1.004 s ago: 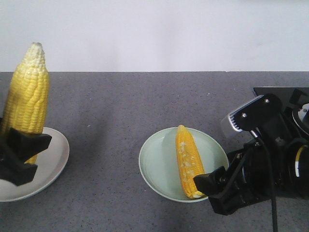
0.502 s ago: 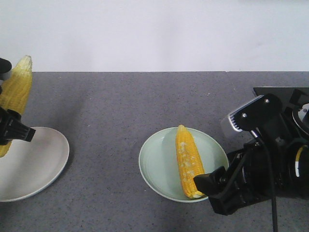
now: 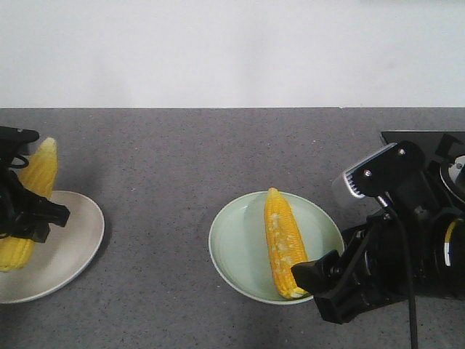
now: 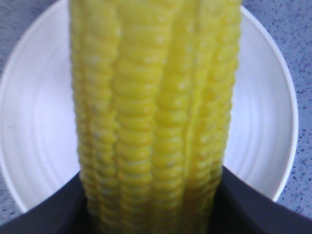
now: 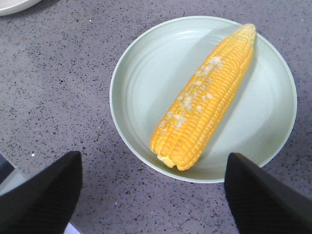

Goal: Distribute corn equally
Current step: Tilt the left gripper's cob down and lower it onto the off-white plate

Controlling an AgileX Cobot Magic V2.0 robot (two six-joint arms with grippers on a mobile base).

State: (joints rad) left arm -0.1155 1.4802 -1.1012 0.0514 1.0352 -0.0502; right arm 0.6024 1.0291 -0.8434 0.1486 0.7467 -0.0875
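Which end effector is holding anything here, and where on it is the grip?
The left end effector grips a corn cob around its middle, over the white plate. The right end effector is open, holding nothing.

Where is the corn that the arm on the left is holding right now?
In the front view, the held corn is at the far left, clamped by the left gripper above the white plate.

Light is bright and even. Soft shadows lie on the counter (image 3: 167,218) around the green plate (image 3: 232,243). The held corn (image 4: 156,122) is blurred.
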